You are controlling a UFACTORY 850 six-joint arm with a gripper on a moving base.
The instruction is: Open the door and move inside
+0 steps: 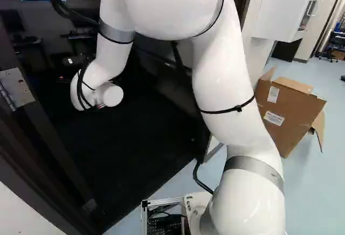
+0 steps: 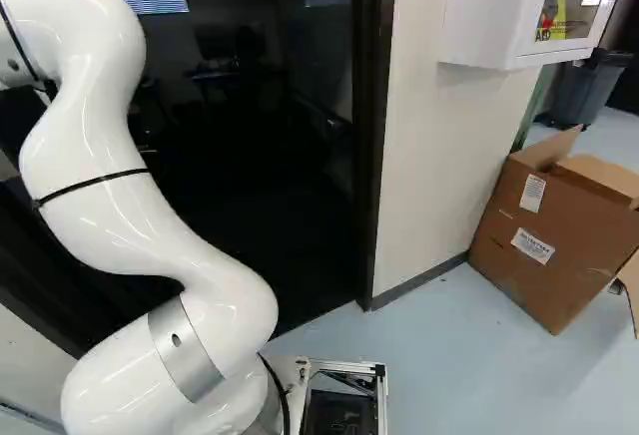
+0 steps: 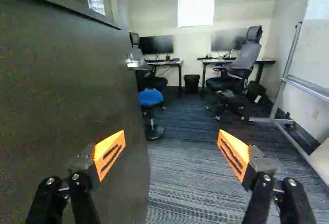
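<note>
While our gripper [image 3: 171, 136] hangs at doorway, its fingers stand spread wide, orange pads [image 3: 109, 154] well apart. Dark door [image 3: 61, 90] stands open beside one finger, lever handle [image 3: 134, 61] farther ahead. Past pads we see striped carpet [image 3: 185, 167], blue stool [image 3: 150, 98] near door, then office chair [image 3: 244, 62] and desks below window [image 3: 196, 5]. At right of right base view, cardboard box [image 2: 559, 235] sits on floor, near wall [image 2: 439, 146].
</note>
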